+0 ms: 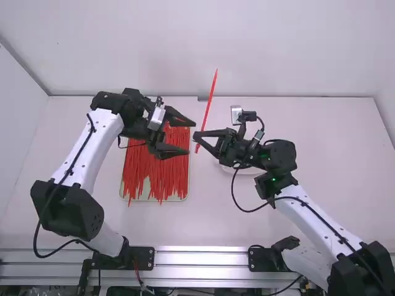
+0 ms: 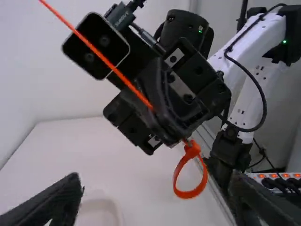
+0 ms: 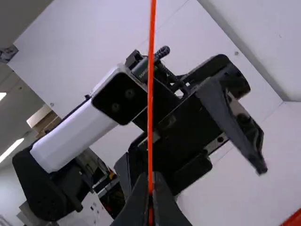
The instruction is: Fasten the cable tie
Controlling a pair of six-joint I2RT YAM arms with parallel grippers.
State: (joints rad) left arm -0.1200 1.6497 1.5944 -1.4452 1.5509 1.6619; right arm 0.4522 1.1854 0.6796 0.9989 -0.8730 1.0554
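Right claw (image 1: 198,136) pinches upright cable tie (image 1: 211,92); left claw (image 1: 187,137) spread, facing.

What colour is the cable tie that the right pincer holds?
The cable tie is plain orange-red; the left wrist view shows it best.

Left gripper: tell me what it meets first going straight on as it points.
Likely the thin orange plastic cable tie pinched in the right gripper, directly ahead of the open left gripper; depth is unclear.
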